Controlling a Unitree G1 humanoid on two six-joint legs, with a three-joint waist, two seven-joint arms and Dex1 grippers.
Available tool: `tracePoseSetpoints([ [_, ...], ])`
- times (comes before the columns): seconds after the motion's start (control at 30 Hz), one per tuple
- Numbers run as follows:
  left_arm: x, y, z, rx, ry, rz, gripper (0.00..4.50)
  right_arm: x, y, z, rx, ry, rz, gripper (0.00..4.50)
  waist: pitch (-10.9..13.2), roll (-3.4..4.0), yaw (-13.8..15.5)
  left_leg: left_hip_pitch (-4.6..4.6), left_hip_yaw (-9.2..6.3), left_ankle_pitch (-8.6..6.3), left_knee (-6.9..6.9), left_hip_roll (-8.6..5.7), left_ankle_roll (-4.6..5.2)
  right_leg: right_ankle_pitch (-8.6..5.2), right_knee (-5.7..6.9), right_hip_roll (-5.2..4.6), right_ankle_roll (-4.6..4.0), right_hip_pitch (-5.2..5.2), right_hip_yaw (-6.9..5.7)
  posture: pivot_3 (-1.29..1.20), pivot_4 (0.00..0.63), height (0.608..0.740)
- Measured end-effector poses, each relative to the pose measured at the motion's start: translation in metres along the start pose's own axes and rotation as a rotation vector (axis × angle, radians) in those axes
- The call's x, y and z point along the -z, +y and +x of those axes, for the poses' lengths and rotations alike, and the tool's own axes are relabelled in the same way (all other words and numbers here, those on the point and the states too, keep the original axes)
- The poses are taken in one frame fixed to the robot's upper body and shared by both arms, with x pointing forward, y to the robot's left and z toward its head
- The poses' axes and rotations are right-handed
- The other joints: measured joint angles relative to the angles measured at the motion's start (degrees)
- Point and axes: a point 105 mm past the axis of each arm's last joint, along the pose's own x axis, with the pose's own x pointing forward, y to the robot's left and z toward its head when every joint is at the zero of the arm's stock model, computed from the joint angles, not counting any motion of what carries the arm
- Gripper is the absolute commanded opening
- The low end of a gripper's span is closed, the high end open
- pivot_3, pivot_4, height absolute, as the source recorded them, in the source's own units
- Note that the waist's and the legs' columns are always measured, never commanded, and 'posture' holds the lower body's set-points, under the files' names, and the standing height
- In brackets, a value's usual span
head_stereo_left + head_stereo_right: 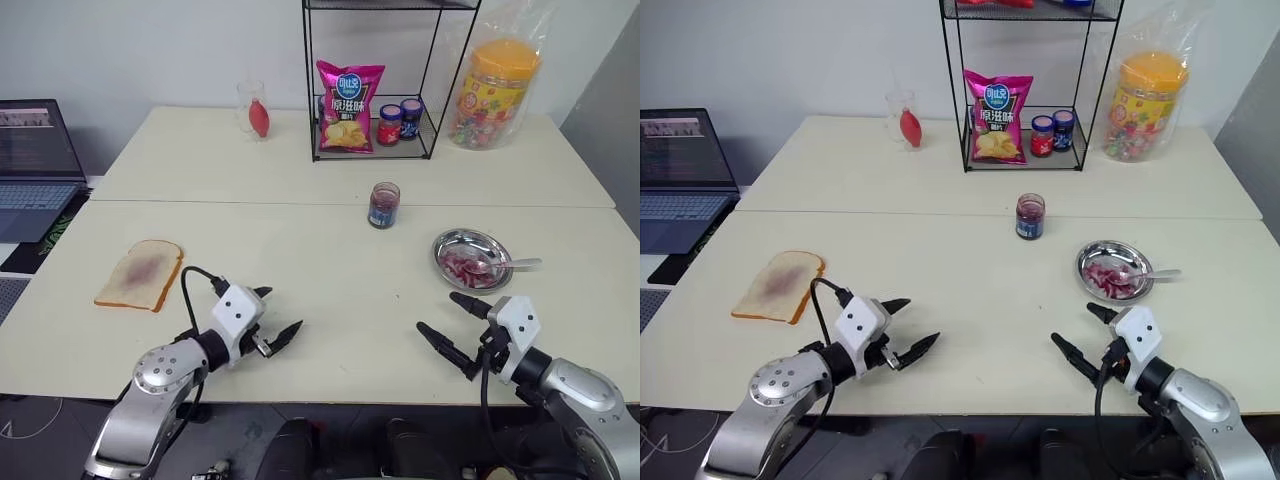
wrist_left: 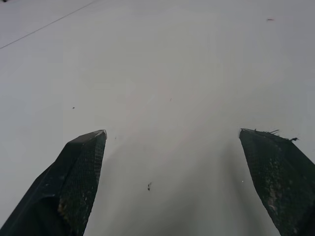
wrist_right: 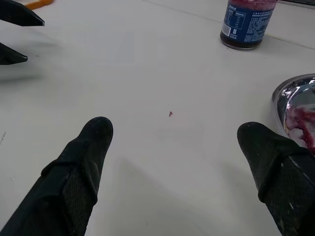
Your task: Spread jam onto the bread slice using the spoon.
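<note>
The bread slice [image 1: 140,275] lies flat at the table's left, a purplish-red smear at its centre. The jam [image 1: 463,266] sits in a round steel dish [image 1: 447,243] at the right, and the spoon [image 1: 515,265] rests in it with its handle sticking out to the right. My left gripper [image 1: 284,308] hovers open over bare table to the right of the bread, nothing between its fingers. Just in front of the dish, my right gripper [image 1: 436,311] is open and holds nothing. In the right wrist view the dish rim [image 3: 290,87] and jam [image 3: 304,120] lie beside one finger.
A small jam jar [image 1: 383,205] stands mid-table. Behind it a black wire rack [image 1: 372,150] holds a chips bag [image 1: 349,106] and two small jars. A candy jar [image 1: 495,95] stands at the back right, a glass [image 1: 254,110] with a red object at the back, a laptop [image 1: 35,160] at the left.
</note>
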Motion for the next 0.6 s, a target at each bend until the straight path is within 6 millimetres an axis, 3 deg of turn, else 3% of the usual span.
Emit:
tracePoseSetpoints([
  [0.23,-0.002,-0.005,0.006,0.038,-0.003,0.018,4.5,0.019,-0.002,-0.006,0.033,0.027,0.016,4.49,0.0,-0.03,0.0,-0.01,0.0,0.0,0.0,-0.02,0.0,0.0,0.0,-0.01,0.0,0.0,0.01,0.0,0.15,0.74],
  [0.6,-0.01,-0.011,0.009,0.085,-0.062,0.081,4.5,0.028,0.003,-0.007,0.012,0.024,-0.008,4.49,0.0,-0.02,0.0,0.0,0.0,0.0,0.0,-0.02,0.0,-0.01,0.02,-0.02,-0.01,0.0,0.0,0.0,0.15,0.74],
])
